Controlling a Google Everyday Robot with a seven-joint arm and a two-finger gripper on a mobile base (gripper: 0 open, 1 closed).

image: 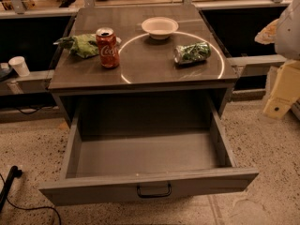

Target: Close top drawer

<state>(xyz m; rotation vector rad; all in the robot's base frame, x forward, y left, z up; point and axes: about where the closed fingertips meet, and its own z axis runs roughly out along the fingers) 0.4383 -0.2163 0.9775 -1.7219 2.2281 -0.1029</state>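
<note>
The top drawer point(145, 187) is a wide grey box pulled far out of the cabinet toward me. Its inside point(145, 153) is bare. A small black loop handle point(153, 191) sits at the centre of its flat front panel. My gripper point(282, 92) shows as a pale cream part at the far right edge, below the white arm point(288, 29). It is to the right of the cabinet, above the floor, and apart from the drawer and its handle. It is partly cut off by the frame edge.
On the cabinet top point(140, 64) stand a red cola can point(107, 47), a white bowl point(160, 27), a green can lying on its side point(192, 52) and a green bag point(82, 44). A white cup point(18, 65) stands on a ledge at left. A black cable point(11, 182) lies on the floor at lower left.
</note>
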